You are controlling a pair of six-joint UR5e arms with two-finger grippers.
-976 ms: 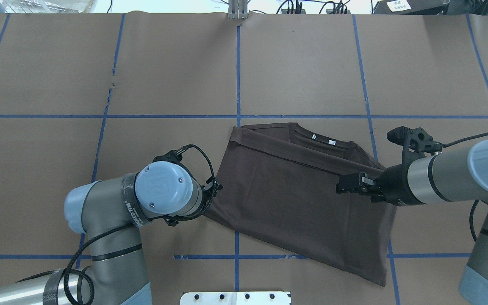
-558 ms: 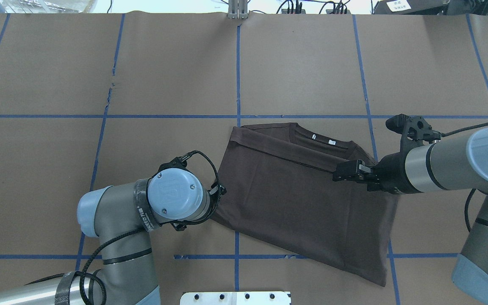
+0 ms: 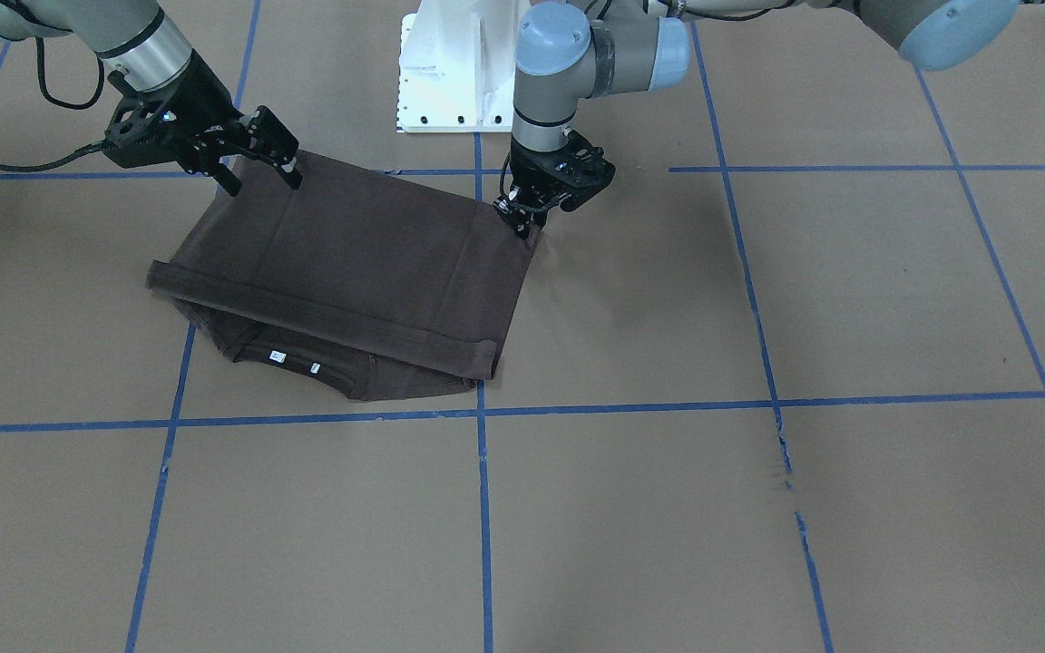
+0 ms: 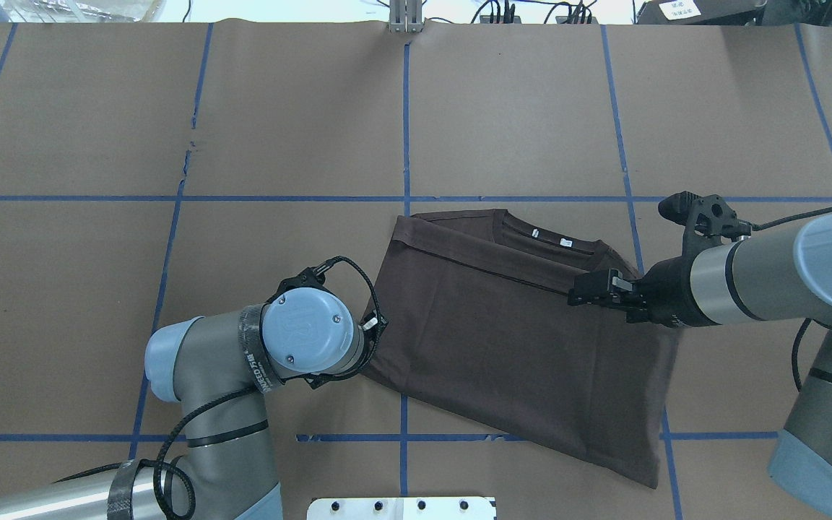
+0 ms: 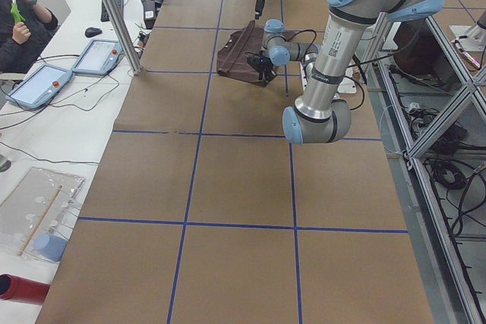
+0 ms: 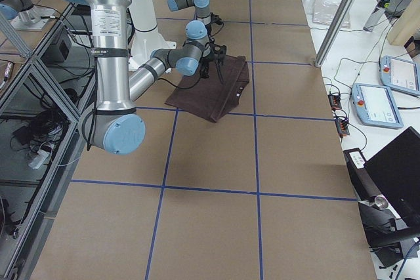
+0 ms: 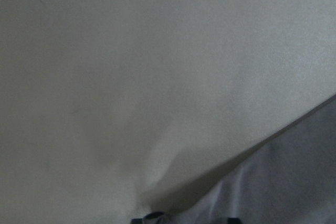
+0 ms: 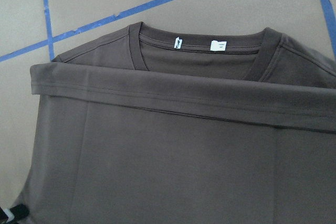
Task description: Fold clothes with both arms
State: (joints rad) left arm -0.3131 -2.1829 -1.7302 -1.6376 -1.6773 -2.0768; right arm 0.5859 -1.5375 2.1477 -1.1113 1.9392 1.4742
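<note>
The dark brown T-shirt point(image 4: 503, 339) lies folded on the brown table, its hem doubled over to just below the collar point(image 8: 199, 53) and white neck labels point(image 8: 218, 45). My left gripper point(image 3: 522, 225) points down at the shirt's near left corner, fingertips at the table. The overhead view hides it under the wrist, so I cannot tell whether it grips the cloth. The left wrist view shows only table and a cloth edge point(image 7: 294, 182). My right gripper point(image 3: 259, 180) is open and empty. It hovers well above the shirt's right side, near the end of the hem point(image 4: 576, 297).
The white pedestal base point(image 3: 454, 73) stands at the robot's side of the table. Blue tape lines cross the brown paper, which has a small tear point(image 4: 188, 152). An operator point(image 5: 19, 28) and tablets point(image 5: 45, 85) are beyond the far edge.
My left arm has moved right, closer to the shirt's near left corner. My right gripper has moved a little farther from the robot, staying open over the shirt. The shirt lies as before.
</note>
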